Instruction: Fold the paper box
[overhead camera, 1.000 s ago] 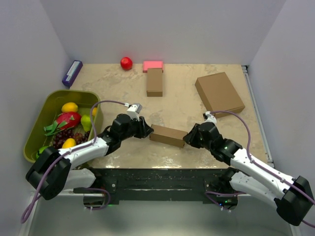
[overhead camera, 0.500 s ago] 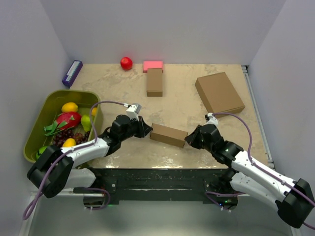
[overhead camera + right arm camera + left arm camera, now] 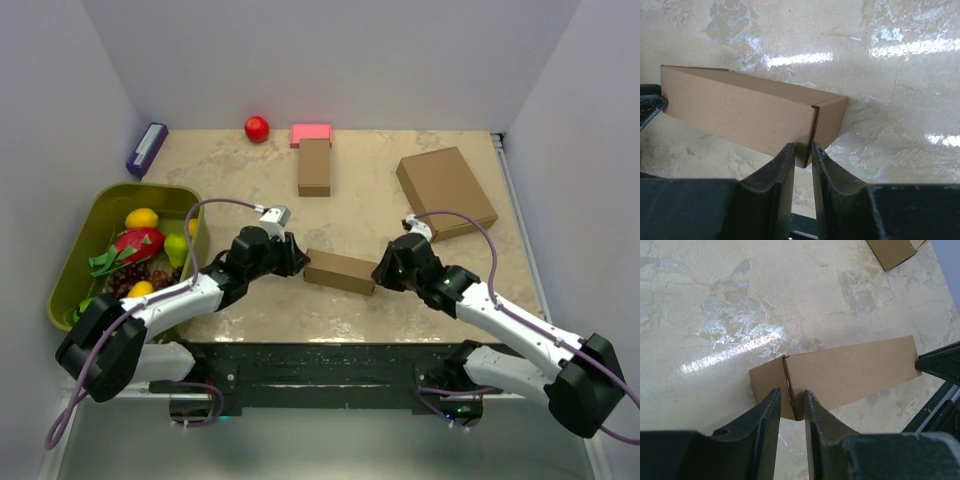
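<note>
Well off to the left of the left gripper (image 3: pixel 297 262), on a marbled counter (image 3: pixel 370 215): a green tub (image 3: pixel 140 187) of fruit. Clamped in that gripper, fingers (image 3: pixel 767 412) all but together on the cardboard edge: the left end of the paper box (image 3: pixel 339 272). Lying flat and slightly askew between the two grippers. Nipped the same way at its right-hand corner by the right gripper (image 3: pixel 380 272), closed down on the cardboard. Beyond that gripper and to its right, well apart, a larger brown box (image 3: pixel 446 188); farther back, between the two grippers, a narrow brown box (image 3: pixel 314 167).
</note>
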